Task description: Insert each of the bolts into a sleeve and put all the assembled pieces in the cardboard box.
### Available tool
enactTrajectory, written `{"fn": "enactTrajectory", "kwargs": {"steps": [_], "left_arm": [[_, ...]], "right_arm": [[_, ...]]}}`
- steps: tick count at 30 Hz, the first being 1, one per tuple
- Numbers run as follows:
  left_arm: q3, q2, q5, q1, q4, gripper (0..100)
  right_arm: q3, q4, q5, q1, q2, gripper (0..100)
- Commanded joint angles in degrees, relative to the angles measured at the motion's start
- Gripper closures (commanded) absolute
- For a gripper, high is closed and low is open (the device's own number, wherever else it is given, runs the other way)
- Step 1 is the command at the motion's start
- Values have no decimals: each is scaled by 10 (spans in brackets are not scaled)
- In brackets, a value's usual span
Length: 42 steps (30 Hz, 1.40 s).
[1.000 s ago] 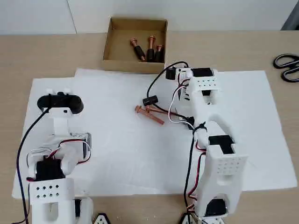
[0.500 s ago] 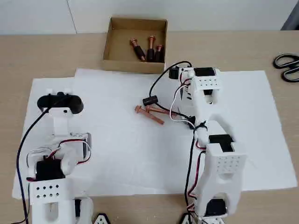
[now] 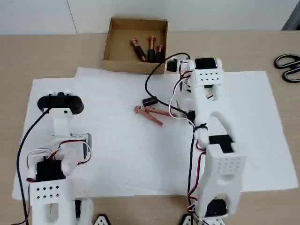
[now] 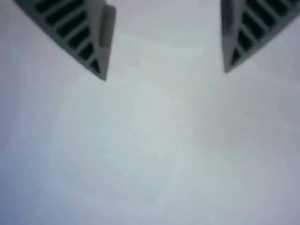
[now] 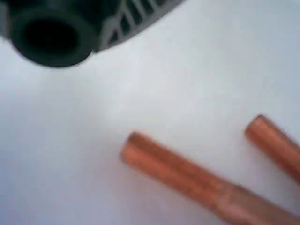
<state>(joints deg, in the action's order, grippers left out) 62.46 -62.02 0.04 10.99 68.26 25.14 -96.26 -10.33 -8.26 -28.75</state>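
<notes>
Stillness on the left: the left gripper [image 4: 164, 72] hangs, fingers apart, over bare white paper [image 4: 140, 154], unchanged this past second. Mid-sheet lie two loose bolts [image 3: 150, 113] close together (three assembled pieces [image 3: 149, 49] already sit in the cardboard box [image 3: 108, 42]). Rightward, the right gripper [image 5: 108, 28], clamped on a black sleeve [image 5: 49, 40], has edged toward the box, the nearer bolt [image 5: 187, 180] lying near its open mouth but not lined up, so insertion looks pending.

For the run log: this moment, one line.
left gripper open | right gripper holding sleeve near two bolts | cardboard box: three assembled pieces
</notes>
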Motion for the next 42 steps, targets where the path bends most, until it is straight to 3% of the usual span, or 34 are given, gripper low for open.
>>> {"fn": "enactTrajectory", "kwargs": {"steps": [1, 7, 13, 20, 25, 28, 35, 42], "left_arm": [[-30, 0, 21, -2, -13, 845], [-72, 69, 64, -80, -33, 844], [-175, 289, 127, -131, -98, 844], [-324, 534, 245, -200, -113, 847], [-381, 653, 228, -241, -113, 847], [-433, 690, 255, -244, -113, 848], [-489, 711, 450, -247, -115, 848], [-488, 712, 454, -297, -127, 848]], "right_arm": [[27, -10, 4, 0, 96, 995], [27, -10, 4, 1, 186, 995], [27, -10, 4, 32, 245, 995], [4, -10, 5, 111, 256, 995], [-20, -10, 5, 118, 256, 995], [-22, -10, 5, 117, 257, 995], [-22, -9, 6, 116, 255, 995], [-22, -7, 6, 116, 253, 995]]}}
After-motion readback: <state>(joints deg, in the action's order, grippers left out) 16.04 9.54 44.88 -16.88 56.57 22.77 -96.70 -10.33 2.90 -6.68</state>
